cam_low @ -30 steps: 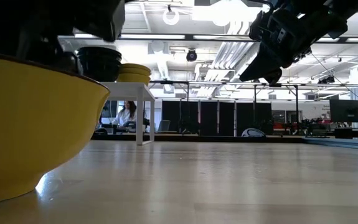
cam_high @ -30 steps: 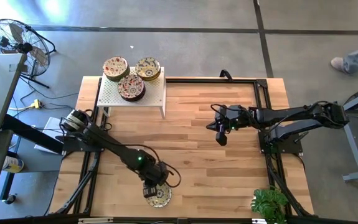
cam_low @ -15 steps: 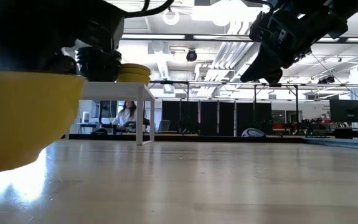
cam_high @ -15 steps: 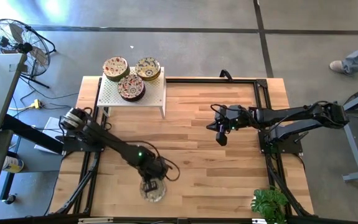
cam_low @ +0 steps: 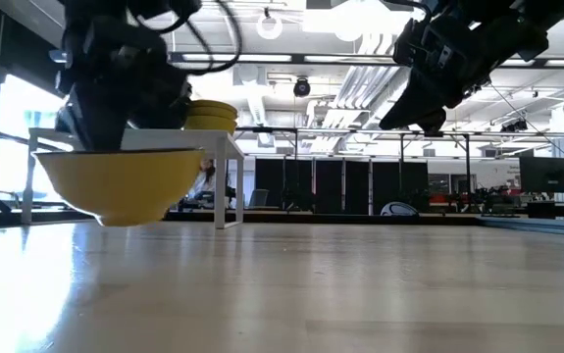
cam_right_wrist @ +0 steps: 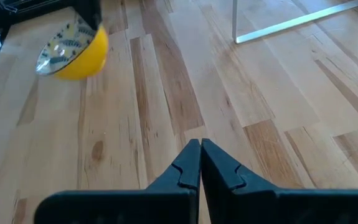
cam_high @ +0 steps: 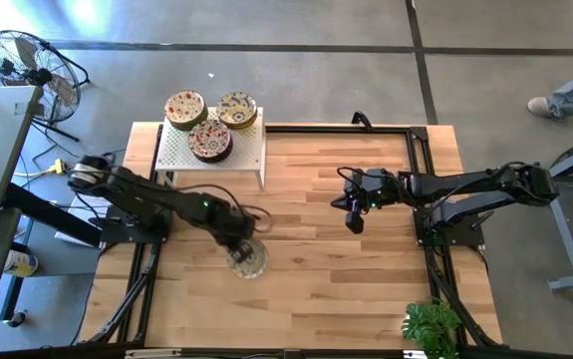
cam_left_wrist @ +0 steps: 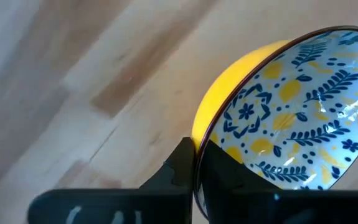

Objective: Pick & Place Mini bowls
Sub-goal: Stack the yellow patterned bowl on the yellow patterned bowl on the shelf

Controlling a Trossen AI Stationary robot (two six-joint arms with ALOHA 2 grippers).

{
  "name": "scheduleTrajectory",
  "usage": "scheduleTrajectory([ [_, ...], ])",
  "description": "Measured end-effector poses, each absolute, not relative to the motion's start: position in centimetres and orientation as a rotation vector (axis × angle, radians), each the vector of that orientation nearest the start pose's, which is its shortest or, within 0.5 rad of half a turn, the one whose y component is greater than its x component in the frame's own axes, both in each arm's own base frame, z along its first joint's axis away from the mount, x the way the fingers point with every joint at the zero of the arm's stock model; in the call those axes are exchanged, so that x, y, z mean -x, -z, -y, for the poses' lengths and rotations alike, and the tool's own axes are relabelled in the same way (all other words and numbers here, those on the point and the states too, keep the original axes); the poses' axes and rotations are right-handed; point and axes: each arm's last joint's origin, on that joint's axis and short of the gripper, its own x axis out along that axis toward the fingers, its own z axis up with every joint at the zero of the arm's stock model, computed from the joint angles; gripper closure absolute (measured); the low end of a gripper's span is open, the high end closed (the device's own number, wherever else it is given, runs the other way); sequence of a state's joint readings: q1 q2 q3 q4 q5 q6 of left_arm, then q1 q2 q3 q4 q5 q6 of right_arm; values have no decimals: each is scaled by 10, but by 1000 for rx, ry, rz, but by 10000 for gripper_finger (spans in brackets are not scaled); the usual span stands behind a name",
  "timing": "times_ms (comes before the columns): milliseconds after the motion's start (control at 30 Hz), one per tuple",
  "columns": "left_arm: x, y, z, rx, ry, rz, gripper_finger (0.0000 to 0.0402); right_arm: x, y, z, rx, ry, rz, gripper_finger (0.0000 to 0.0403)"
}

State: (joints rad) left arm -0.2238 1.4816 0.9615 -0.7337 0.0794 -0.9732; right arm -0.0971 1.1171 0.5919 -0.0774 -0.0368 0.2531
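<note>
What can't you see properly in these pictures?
- Bowl, high view: the left claw covers part of it, so its pattern is unclear there.
- Bowl's far rim, left wrist view: cut off by the picture's edge.
- Bowls on the white stand, low view: the left arm hides most of them; only a yellow stack peeks out.
- Person, high view: cut off by the edge.
- Right claw: shut, holding nothing.

The high view looks straight down on the desk [cam_high: 346, 269]; the low view looks level across it; both wrist views look closely downward.
</note>
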Motion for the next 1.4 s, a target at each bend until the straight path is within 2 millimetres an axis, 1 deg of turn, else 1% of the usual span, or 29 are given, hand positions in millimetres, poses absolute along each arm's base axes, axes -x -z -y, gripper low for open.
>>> scheduleTrajectory([
  [33,-258,-203,57,786,-397,-1252,396,-225,-215,21,-286,135,-595,401],
  [100,-256,-201,51,887,-454,-1175,396,-224,-214,21,-286,136,-604,401],
  [233,-255,-199,40,1071,-637,-1060,396,-224,-214,21,-284,136,-605,402],
  [300,-250,-197,36,1121,-720,-1034,396,-224,-214,21,-277,138,-605,402],
  [367,-254,-195,34,1187,-746,-978,396,-224,-214,21,-274,140,-603,401],
  [467,-249,-189,32,1200,-808,-981,396,-225,-214,21,-267,139,-598,402],
  [600,-251,-191,32,1207,-821,-941,388,-225,-214,21,-265,139,-599,402],
  [667,-249,-189,31,1200,-841,-960,371,-225,-214,21,-264,140,-599,401],
  [800,-248,-189,28,1202,-825,-998,322,-225,-214,21,-257,138,-599,402],
  [933,-248,-190,23,1154,-783,-1036,273,-225,-214,21,-257,138,-599,401],
  [1000,-251,-195,22,1094,-732,-1060,254,-225,-214,21,-257,138,-599,401],
  [1067,-250,-205,22,1019,-682,-1084,241,-225,-214,21,-259,139,-599,402],
  [1167,-255,-221,25,913,-592,-1104,233,-225,-214,21,-266,141,-599,401],
  [1267,-257,-236,32,773,-493,-1130,233,-225,-214,21,-280,145,-598,401],
  [1400,-262,-254,51,553,-277,-1117,233,-225,-214,21,-286,147,-598,402],
])
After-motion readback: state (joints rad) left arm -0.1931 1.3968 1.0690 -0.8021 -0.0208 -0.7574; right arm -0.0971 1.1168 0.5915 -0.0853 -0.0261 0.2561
